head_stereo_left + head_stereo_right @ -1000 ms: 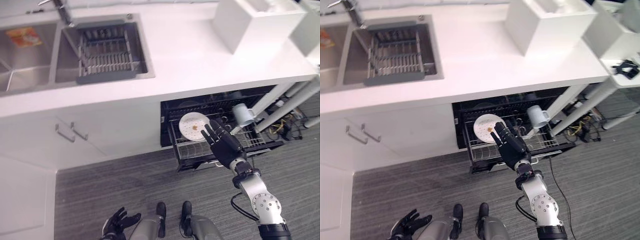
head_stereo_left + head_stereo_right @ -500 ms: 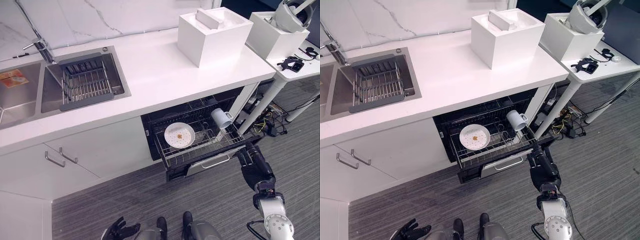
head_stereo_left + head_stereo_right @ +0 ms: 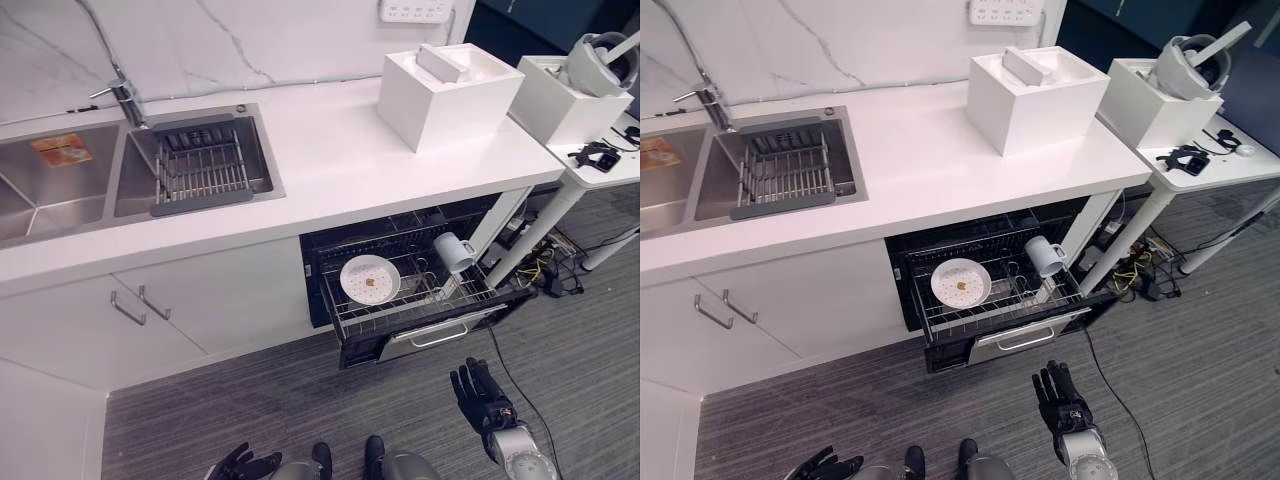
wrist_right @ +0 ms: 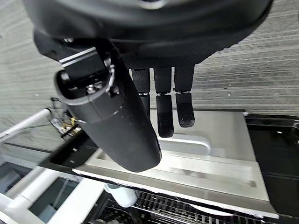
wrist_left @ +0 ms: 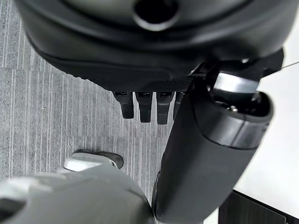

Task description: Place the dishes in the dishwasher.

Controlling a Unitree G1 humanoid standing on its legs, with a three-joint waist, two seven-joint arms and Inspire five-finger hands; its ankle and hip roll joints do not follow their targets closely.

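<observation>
White round plate (image 3: pixel 369 279) with a small brown crumb lies tilted in the pulled-out wire rack (image 3: pixel 420 300) of the open dishwasher (image 3: pixel 330 240), on the rack's left half. White mug (image 3: pixel 455 252) sits on its side at the rack's right end, well apart from the plate. Steel front panel with a bar handle (image 3: pixel 440 333) sits below the rack's near edge.

Right hand (image 3: pixel 480 397) hangs low over the grey striped floor (image 3: pixel 230 400), near side of the dishwasher and a bit right of it, touching nothing; fingers (image 4: pixel 163 107) straight and close together, holding nothing. Its wrist view looks along the fingers at the steel panel and the mug beyond.

Left hand (image 3: pixel 243 464) is at the bottom edge of the scene, left of centre, over the floor, fingers loosely spread and empty.

White desk (image 3: pixel 330 150) runs above the dishwasher. Steel double sink (image 3: pixel 130 170) is set in its left part, with a grey dish drainer (image 3: pixel 200 172) in the right basin and an orange-printed flat item (image 3: pixel 60 150) in the left basin. White square box (image 3: pixel 448 85) stands on the desk's right end. Another white box (image 3: pixel 570 100) stands on a separate small white table (image 3: pixel 600 170) further right.
</observation>
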